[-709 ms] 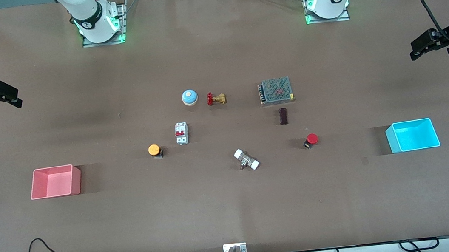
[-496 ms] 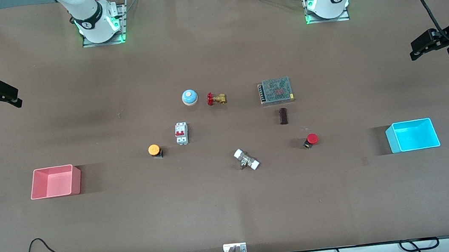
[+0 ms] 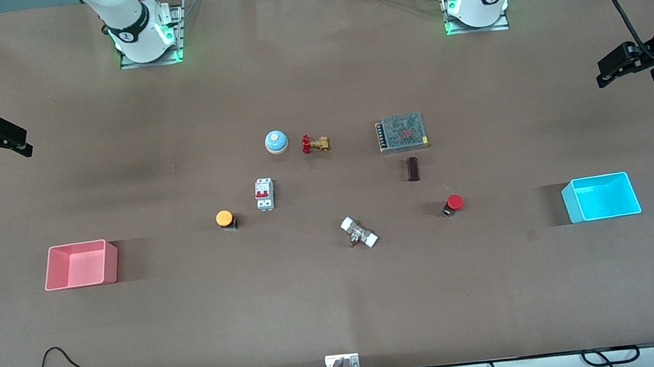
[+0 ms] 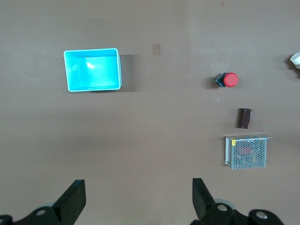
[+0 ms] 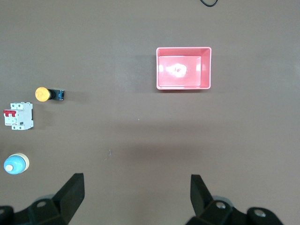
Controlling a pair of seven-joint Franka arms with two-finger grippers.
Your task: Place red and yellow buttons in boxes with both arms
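The right gripper (image 3: 10,142) hangs high over the right arm's end of the surface (image 3: 342,306) with its jaws spread wide and empty, and the pink box (image 3: 80,264) lies near that end. The yellow button (image 3: 224,219) and the red button (image 3: 453,203) lie on their sides, well apart, between the pink box and the cyan box (image 3: 601,197), and neither box holds anything. The left gripper (image 3: 615,68) hangs over the left arm's end, its jaws also spread and empty.

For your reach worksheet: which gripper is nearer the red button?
Left. The left gripper hangs above the cyan box's end, nearer the red button; the right gripper hangs at the table's pink-box end.
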